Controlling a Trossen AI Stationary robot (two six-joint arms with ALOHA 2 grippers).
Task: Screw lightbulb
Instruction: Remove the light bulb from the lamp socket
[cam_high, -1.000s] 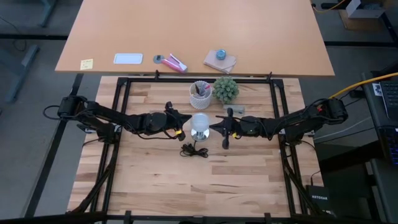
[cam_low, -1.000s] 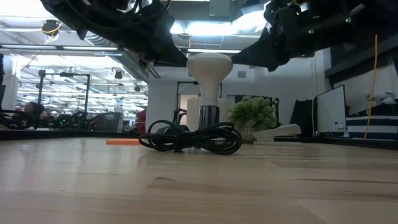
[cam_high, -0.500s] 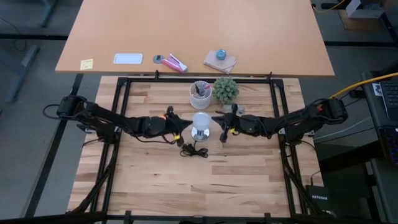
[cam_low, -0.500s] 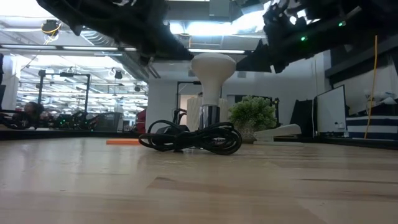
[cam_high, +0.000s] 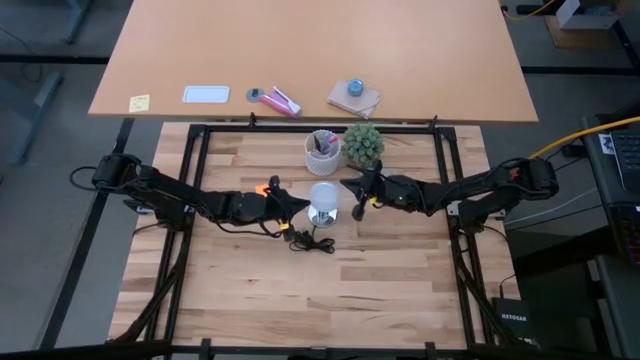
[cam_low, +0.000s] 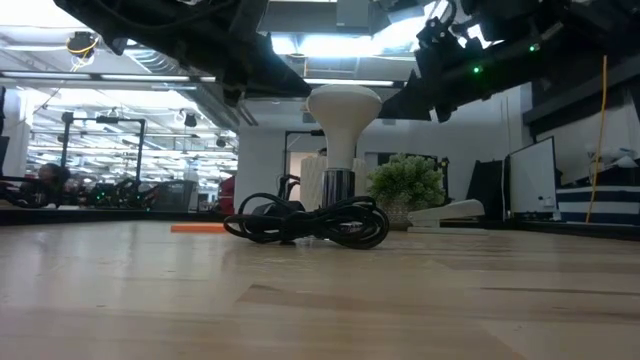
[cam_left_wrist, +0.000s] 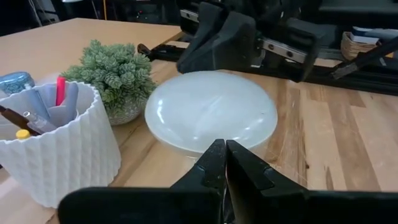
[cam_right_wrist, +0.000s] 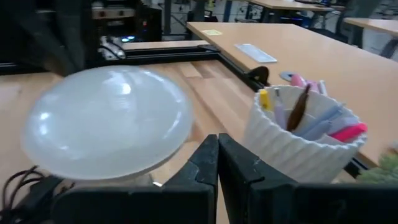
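Observation:
The frosted white lightbulb (cam_high: 323, 197) stands upright, its grey screw base (cam_low: 337, 188) down in the metal socket, which rests on the table among the coiled black cord (cam_low: 310, 222). My left gripper (cam_high: 295, 205) is shut and hovers just left of the dome. My right gripper (cam_high: 350, 192) is shut and hovers just right of it. Both are level with the dome (cam_low: 344, 100). In the left wrist view the bulb (cam_left_wrist: 211, 109) lies just past the shut fingertips (cam_left_wrist: 224, 163). In the right wrist view the bulb (cam_right_wrist: 106, 121) lies left of the shut fingertips (cam_right_wrist: 217, 158). I see a small gap at each tip.
A white ribbed cup with pens (cam_high: 322, 150) and a small potted plant (cam_high: 363, 143) stand just beyond the bulb, toward the far edge. A flat grey bar (cam_high: 378, 177) lies behind my right gripper. The cord's coil (cam_high: 313, 242) lies on the near side. Bare wood spreads toward the near edge.
My right gripper has gone toward the table's far edge, staying beside the bulb. My left gripper has moved a little toward the table's near side. The bulb stays standing in the socket.

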